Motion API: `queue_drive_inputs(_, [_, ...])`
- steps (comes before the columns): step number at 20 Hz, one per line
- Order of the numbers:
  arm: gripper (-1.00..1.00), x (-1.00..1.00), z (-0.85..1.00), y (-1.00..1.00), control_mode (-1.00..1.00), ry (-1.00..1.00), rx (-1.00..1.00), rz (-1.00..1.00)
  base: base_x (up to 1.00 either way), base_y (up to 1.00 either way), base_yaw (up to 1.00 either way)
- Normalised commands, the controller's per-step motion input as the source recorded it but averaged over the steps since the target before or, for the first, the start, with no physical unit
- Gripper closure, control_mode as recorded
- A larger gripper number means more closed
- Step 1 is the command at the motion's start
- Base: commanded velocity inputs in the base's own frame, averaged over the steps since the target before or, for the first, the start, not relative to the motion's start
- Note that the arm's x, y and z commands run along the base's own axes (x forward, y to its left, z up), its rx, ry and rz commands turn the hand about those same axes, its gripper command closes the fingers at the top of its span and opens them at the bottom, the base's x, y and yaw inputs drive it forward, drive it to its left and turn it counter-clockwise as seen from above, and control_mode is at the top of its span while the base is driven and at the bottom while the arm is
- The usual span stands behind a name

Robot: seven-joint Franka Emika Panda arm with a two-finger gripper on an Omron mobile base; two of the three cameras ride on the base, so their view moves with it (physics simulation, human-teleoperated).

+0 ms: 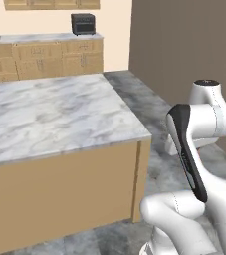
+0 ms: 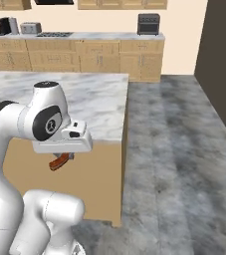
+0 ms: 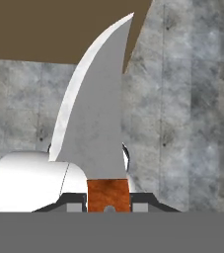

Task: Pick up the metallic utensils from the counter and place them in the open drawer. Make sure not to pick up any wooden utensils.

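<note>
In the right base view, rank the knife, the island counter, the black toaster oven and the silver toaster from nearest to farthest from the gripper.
1. Knife: held in the gripper, under the hand.
2. Island counter: just behind the hand.
3. Toaster oven and silver toaster: both on the back counter, right and left; too close to call.

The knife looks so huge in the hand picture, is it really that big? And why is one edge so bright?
In the hand view the knife sits right against the camera, so it looks huge; its curved edge catches light and shows white. In the right base view the same knife is small under the gripper. Nothing looks blurred.
</note>
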Motion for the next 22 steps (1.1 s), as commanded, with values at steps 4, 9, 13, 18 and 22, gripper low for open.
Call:
queue_drive_inputs(4, [1.0, 0.0, 0.0, 0.0, 1.0, 0.0, 0.0, 0.0, 0.26, -1.0, -0.01])
queue_drive_inputs(9, [1.0, 0.0, 0.0, 0.0, 1.0, 0.0, 0.0, 0.0, 0.55, -1.0, 0.0])
queue_drive_inputs(13, [1.0, 0.0, 0.0, 0.0, 1.0, 0.0, 0.0, 0.0, 0.91, -0.74, 0.0])
queue_drive_inputs(18, [1.0, 0.0, 0.0, 0.0, 1.0, 0.0, 0.0, 0.0, 1.0, -0.34, 0.0])
queue_drive_inputs(22, [1.0, 0.0, 0.0, 0.0, 1.0, 0.0, 0.0, 0.0, 1.0, -0.18, 0.0])
